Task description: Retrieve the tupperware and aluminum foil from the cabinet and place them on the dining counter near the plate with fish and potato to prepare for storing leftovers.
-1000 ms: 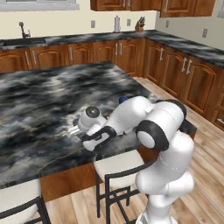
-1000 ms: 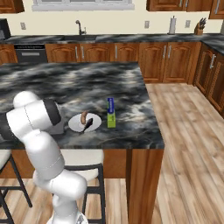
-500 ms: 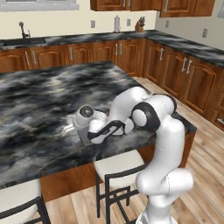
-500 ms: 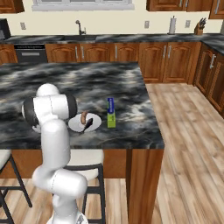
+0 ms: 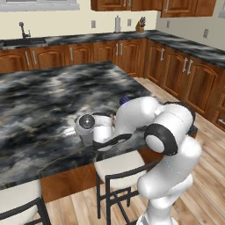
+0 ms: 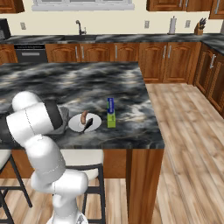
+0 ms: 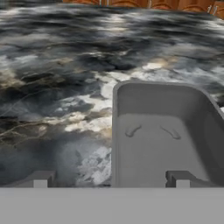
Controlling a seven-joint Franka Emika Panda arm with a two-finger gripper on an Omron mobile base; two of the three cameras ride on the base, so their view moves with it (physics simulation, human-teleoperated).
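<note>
One foil box, lettering maybe too small to read, one plate, one tupperware, jaws released wide astride its wall.

Tupperware cut off at right edge

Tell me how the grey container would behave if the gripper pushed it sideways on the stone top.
The container would probably slide rather than tip: it is shallow, wide and sits flat on the counter. It looks empty, so likely light and easy to shove too far. Its walls slope outward and look smooth, so open fingers might slip upward along them.
</note>
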